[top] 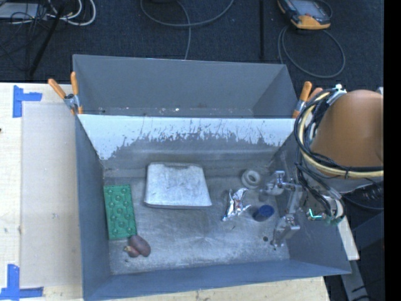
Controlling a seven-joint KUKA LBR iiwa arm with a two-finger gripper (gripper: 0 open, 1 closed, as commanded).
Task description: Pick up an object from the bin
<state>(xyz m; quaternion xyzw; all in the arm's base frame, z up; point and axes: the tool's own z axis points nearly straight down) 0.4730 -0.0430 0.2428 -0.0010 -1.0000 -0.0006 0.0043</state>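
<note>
- Nearest the front wall of the bin [207, 274], we are noting a small brown lump [138, 248] at the left. A green studded plate [119, 212] is lying just behind it. Both are sitting well apart from the gripper.
- We are finding the gripper [281, 209] low at the bin's right side. Its jaws are standing apart, one toward the front and one toward the back, with nothing between them.
- We are recording a small blue thing [263, 212] just beside that open span, toward the bin's middle. We are judging it the likeliest pick, though the jaws are not around it.
- Crumpled silver foil [236, 205] is lying just beside the blue thing, on its far side from the gripper.
- Further back, a grey ring [252, 179] is sitting near the rear jaw, and a pale flat pad [177, 185] is occupying the middle.
- We are flagging these risks:
  - Closing from this stance is likely to bring the jaws together on nothing.
  - Shifting toward the middle may push the blue thing into the foil or catch the foil with it.
  - The sloping right wall is crowding the jaws and may scrape them.
</note>
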